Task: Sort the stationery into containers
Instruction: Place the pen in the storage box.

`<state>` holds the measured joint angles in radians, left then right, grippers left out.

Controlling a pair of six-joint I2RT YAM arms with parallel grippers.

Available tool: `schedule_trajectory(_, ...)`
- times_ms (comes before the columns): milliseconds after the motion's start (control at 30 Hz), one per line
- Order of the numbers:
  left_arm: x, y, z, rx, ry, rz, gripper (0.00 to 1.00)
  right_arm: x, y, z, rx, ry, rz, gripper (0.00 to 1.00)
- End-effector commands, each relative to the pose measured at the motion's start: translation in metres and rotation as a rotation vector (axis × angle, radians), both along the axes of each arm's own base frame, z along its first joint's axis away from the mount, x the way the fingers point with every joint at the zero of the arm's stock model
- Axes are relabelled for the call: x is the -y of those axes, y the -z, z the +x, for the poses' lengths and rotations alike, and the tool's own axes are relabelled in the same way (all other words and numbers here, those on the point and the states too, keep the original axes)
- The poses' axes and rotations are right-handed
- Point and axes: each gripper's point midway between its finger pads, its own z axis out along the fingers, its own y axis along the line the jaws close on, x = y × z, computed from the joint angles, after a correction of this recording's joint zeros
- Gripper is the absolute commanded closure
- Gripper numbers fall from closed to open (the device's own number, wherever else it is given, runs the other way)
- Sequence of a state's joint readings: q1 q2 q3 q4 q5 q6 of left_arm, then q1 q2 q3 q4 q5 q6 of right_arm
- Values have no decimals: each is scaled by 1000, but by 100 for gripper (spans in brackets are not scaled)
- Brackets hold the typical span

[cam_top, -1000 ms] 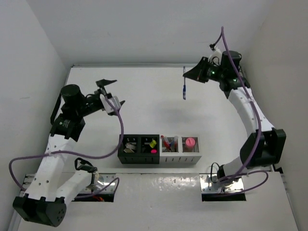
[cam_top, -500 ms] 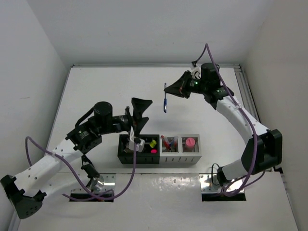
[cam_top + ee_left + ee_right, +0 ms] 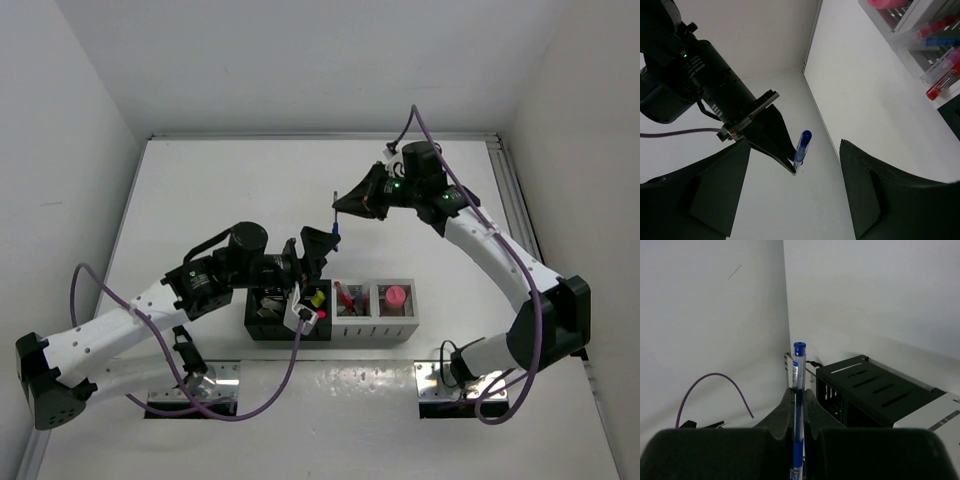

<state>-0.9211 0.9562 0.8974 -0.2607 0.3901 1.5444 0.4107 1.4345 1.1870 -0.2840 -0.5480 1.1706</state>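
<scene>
Blue pen (image 3: 802, 145), two black bins (image 3: 270, 332), two white bins (image 3: 375, 331), pink-capped glue stick (image 3: 396, 296).

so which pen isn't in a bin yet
The thin blue pen pinched in the right claw; the other pens lie in the light grey square bin.

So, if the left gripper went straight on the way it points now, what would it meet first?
Probably the blue pen held by the shut right gripper; it shows between the left gripper's fingers, though depth is unclear.
</scene>
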Motion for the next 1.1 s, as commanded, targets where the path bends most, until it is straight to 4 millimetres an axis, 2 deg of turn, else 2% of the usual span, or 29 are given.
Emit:
schedule_trajectory(0, 5, 0, -2, 21, 10, -5, 23, -3, -8, -12, 29, -18, 3, 100)
schedule_trajectory(233, 11, 9, -2, -1, 11, 17, 34, -17, -8, -26, 22, -71, 18, 100)
schedule_trajectory(433, 15, 9, -3, -60, 20, 33, 46, -21, -9, -32, 7, -82, 33, 100)
schedule_trajectory(567, 16, 8, -1, -75, 6, 39, 62, -27, -11, -36, -2, -99, 47, 100)
schedule_trajectory(700, 19, -10, 1, -154, -33, -51, 79, -26, -15, -39, 1, -99, 51, 100)
schedule_trajectory(733, 19, -12, 3, -159, -44, -60, 86, -24, -13, -40, -1, -97, 49, 100)
schedule_trajectory(767, 19, -18, 3, -156, -49, -80, 90, -22, -14, -40, 5, -97, 49, 94)
schedule_trajectory(800, 18, -21, 3, -167, -56, -95, 93, -17, -13, -38, 6, -88, 49, 82)
schedule_trajectory(833, 17, -23, 5, -173, -66, -105, 97, -12, -13, -36, 8, -82, 51, 54)
schedule_trajectory(933, 18, -43, 3, -261, -84, -194, 100, 22, -17, -11, 49, -11, 38, 27)
schedule_trajectory(967, 19, -51, 1, -323, -92, -241, 100, 34, -20, -3, 59, 12, 38, 26)
schedule_trajectory(1000, 19, -64, 2, -356, -101, -288, 100, 61, -25, 13, 68, 72, 30, 26)
schedule_trajectory(1033, 20, -81, 3, -391, -102, -354, 100, 77, -26, 21, 98, 91, 4, 26)
schedule_trajectory(1067, 19, -85, 7, -525, -139, -415, 100, 106, -28, 34, 114, 159, -12, 26)
